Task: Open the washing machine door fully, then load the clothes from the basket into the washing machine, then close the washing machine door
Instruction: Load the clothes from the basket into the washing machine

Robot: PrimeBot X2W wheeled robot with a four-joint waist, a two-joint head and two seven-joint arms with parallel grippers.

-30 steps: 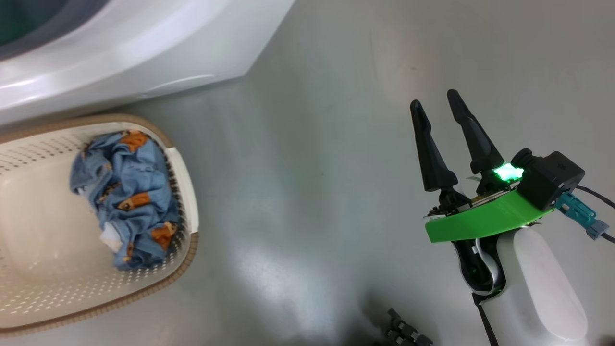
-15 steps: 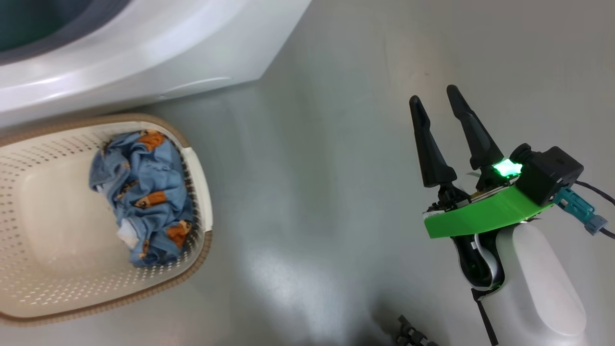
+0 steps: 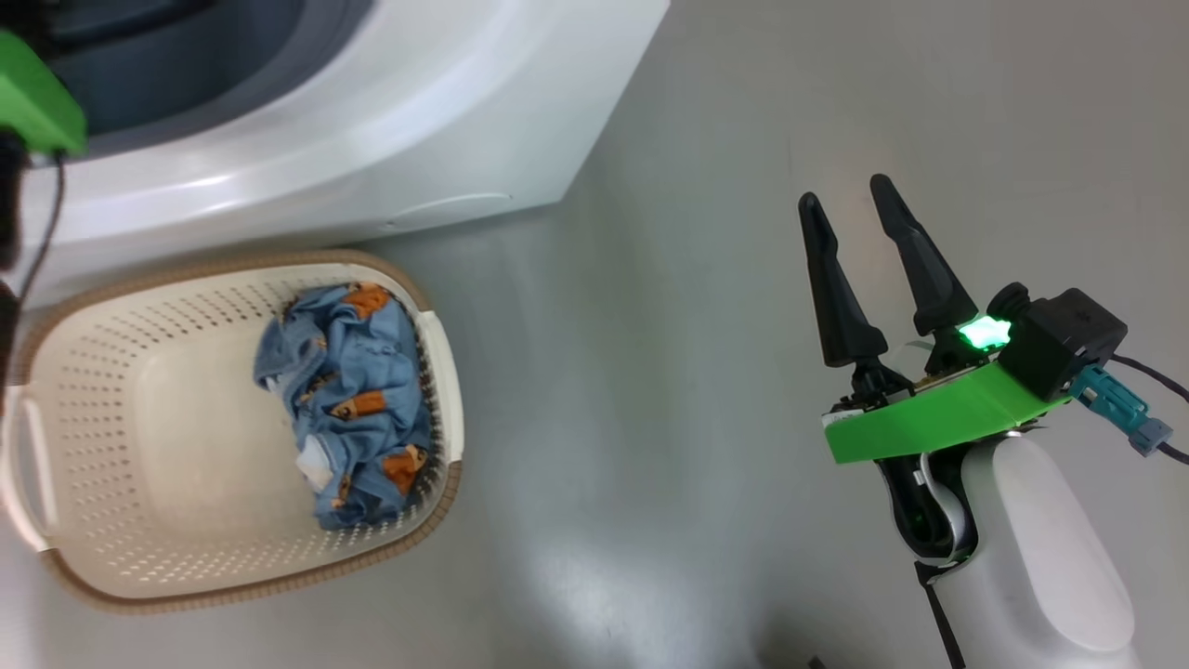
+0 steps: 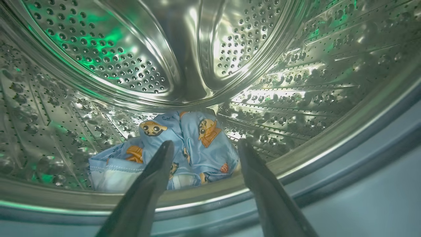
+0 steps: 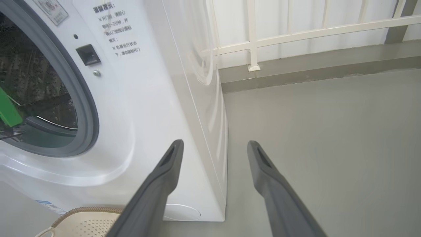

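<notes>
My left gripper [image 4: 205, 143] reaches into the steel drum of the washing machine [image 3: 390, 139], open, with nothing between its fingers. Blue clothes [image 4: 184, 144] with orange cartoon prints lie on the drum floor just beyond the tips. More blue printed clothes [image 3: 353, 400] are bunched against the right wall of the basket [image 3: 186, 595], which stands on the floor in front of the machine. Far to the right, my right gripper [image 3: 843, 192] hovers open and empty over bare floor. The washing machine door is out of view.
The grey rubber gasket [image 5: 88, 108] rings the drum mouth, where my left arm's green mount [image 3: 28, 102] sits. The machine's right side wall [image 5: 204, 98] stands close to my right gripper [image 5: 215, 143]. A white railing [image 5: 253, 39] and a low kerb line the far end of the grey floor.
The head camera has swung, so the basket and machine sit further right in the picture and the left arm's green mount has come into view. The right gripper holds its place, still open.
</notes>
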